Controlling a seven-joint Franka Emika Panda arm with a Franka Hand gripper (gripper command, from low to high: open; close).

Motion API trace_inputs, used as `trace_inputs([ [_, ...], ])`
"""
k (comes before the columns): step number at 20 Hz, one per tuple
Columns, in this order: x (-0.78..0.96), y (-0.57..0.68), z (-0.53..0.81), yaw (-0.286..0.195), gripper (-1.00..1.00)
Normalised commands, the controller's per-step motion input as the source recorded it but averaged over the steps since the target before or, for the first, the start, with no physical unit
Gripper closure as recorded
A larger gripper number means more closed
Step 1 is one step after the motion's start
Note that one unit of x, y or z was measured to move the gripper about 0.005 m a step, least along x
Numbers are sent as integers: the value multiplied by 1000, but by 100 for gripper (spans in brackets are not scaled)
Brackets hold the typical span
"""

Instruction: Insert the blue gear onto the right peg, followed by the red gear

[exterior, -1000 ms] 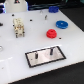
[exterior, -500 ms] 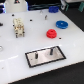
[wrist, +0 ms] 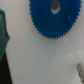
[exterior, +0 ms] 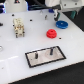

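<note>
The blue gear (exterior: 62, 24) lies flat on the white table at the back of the exterior view's right. It shows in the upper middle of the wrist view (wrist: 55, 20), with its centre hole at that picture's edge. My gripper (exterior: 60, 14) hangs just above and behind it, looks open and holds nothing. The red gear (exterior: 51, 34) lies beside the blue gear, nearer the plate. The black-bordered silver plate (exterior: 30, 60) lies in front. Its right peg (exterior: 50, 50) and its left peg (exterior: 36, 56) stand upright and bare.
A small beige block fixture (exterior: 19, 27) stands at the exterior view's left. Dark equipment runs along the table's back edge. A dark green blurred shape (wrist: 4, 40) sits at the wrist picture's side, and a thin grey tip (wrist: 79, 65) at the other.
The arm has come into view near the blue gear at the back right. The gears and the plate have not moved.
</note>
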Motion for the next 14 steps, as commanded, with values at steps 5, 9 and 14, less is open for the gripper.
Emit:
trace_inputs([
  [5,-184,-21,-459,0,-100],
  [9,-225,-48,-294,0,100],
  [14,-78,-15,-106,0,100],
])
